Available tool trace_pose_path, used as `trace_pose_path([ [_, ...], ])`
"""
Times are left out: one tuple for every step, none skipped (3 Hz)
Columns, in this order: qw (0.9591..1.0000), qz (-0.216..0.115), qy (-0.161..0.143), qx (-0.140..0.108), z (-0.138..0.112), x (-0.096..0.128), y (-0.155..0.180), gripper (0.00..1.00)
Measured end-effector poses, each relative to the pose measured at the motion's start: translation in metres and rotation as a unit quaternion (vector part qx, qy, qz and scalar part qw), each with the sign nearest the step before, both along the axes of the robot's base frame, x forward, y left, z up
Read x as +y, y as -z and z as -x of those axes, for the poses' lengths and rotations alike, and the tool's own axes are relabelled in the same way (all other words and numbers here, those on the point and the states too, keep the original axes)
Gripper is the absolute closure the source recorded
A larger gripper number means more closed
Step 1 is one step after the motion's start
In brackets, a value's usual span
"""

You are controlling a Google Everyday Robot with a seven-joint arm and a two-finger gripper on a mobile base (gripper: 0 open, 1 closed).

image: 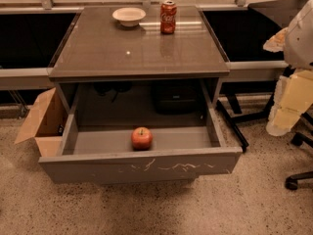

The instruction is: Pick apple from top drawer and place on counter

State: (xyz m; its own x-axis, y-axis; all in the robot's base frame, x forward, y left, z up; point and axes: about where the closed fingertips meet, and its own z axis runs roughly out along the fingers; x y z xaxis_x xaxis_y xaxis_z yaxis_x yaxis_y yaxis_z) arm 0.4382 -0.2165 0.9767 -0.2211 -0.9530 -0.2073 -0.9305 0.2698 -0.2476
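Note:
The apple [142,138], small and red with a yellowish patch and a short stem, lies in the top drawer [137,165], near the middle of its floor. The drawer is pulled open; its grey front panel has white scratches. The counter [139,45] is the glossy grey-brown tabletop above it. My gripper [282,114] hangs at the right edge of the camera view on the white arm [299,33], to the right of the drawer and well apart from the apple. It holds nothing that I can see.
A red soda can [168,17] and a white bowl [129,16] stand at the back of the counter. An open cardboard box [41,124] sits on the floor left of the drawer. Black chair legs [298,173] are at the right.

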Motion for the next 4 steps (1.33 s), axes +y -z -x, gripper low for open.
trace_pose_path([
  [1.0000, 0.000, 0.000, 0.000, 0.0000, 0.0000, 0.0000, 0.18],
  [1.0000, 0.000, 0.000, 0.000, 0.0000, 0.0000, 0.0000, 0.17],
  [1.0000, 0.000, 0.000, 0.000, 0.0000, 0.0000, -0.0001, 0.00],
  [1.0000, -0.007, -0.002, -0.003, -0.0016, 0.0019, 0.0001, 0.00],
])
